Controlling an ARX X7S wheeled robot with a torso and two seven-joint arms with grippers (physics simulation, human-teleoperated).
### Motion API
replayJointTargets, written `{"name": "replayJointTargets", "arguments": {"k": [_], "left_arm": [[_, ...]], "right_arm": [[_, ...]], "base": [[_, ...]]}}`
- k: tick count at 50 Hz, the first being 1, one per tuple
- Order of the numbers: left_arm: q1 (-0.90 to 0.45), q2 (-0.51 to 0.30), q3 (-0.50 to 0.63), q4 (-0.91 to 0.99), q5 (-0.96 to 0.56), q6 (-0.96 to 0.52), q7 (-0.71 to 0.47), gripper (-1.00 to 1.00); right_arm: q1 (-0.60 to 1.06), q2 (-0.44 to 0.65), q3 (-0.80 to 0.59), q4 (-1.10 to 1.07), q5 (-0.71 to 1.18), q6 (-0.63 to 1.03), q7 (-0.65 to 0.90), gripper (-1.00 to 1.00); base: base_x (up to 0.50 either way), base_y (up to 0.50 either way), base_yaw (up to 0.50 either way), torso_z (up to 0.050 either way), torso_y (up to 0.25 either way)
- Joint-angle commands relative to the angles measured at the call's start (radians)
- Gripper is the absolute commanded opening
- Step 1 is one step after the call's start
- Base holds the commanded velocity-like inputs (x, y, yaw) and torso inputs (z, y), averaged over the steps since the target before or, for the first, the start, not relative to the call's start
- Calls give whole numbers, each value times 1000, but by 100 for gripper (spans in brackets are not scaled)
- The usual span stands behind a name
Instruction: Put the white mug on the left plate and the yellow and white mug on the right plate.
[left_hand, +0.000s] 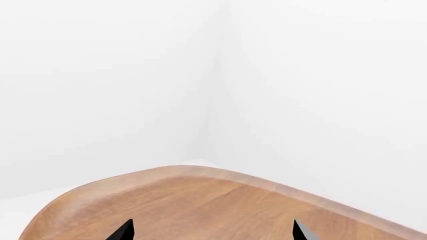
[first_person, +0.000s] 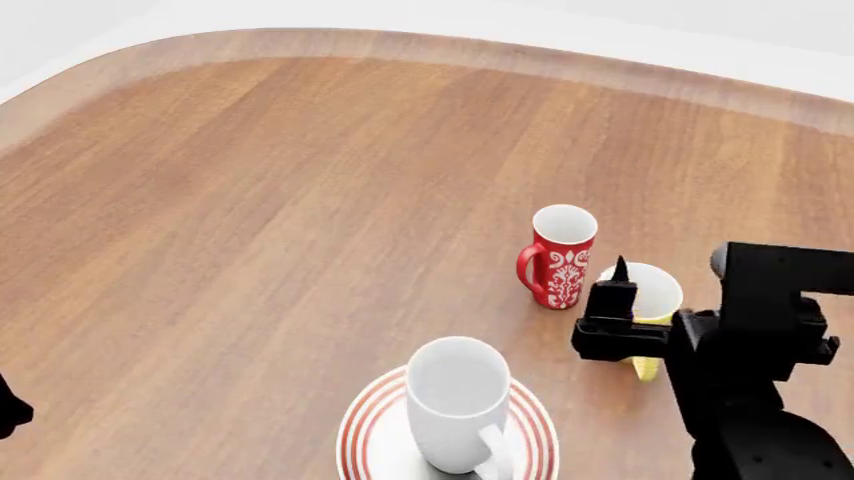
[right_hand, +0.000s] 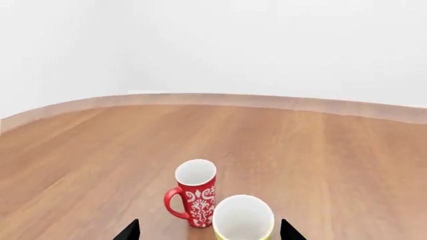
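white mug (first_person: 457, 402) upright on the left plate (first_person: 378, 420) at the near edge of the head view, so that half looks done. yellow and white mug (first_person: 643, 300) upright on the bare desk (first_person: 267, 200), just beside the red patterned mug (first_person: 561, 256), partly hidden behind the right gripper (first_person: 622, 300). right plate not in view in any picture.

right gripper spread wide, tips (right_hand: 133, 231) flanking the yellow and white mug (right_hand: 243, 219) in the right wrist view, nothing pinched yet. left gripper (left_hand: 212, 231) also spread and empty, pointed out over the desk's far curved edge (left_hand: 200, 172), away from the work.

step in hand, by the look of it: grasping the yellow and white mug. best done by centring the mug between the tips, then lowering far enough to pinch the body rather than the rim. red patterned mug (right_hand: 195, 192) close on one side, so worth watching the tip nearest it, and lifting straight up before carrying sideways.

plenty of open desk beyond and to the left; desk edge well apart from the mugs.
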Motion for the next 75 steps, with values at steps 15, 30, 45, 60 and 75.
{"name": "replayJointTargets", "arguments": {"k": [15,30,45,60,75], "left_arm": [[6,-6,-6,4,-16,4,-7,100],[3,-7,0,-4,-43,29,26,100],[21,-24,42,9,-16,66,75,100],[39,-21,-3,30,-83,92,77,100],[39,-22,3,19,-54,111,73,100]], "right_arm": [[198,-61,-66,345,-62,24,-15,100],[589,-154,-84,1056,-211,-265,-110,100],[612,-170,83,1056,-382,-186,-123,100],[612,-159,158,1056,-425,-194,-119,100],[621,-161,166,1056,-440,-258,-145,100]], "base": [[0,0,0,0,0],[0,0,0,0,0],[0,0,0,5,-83],[0,0,0,8,-161],[0,0,0,7,-90]]}}
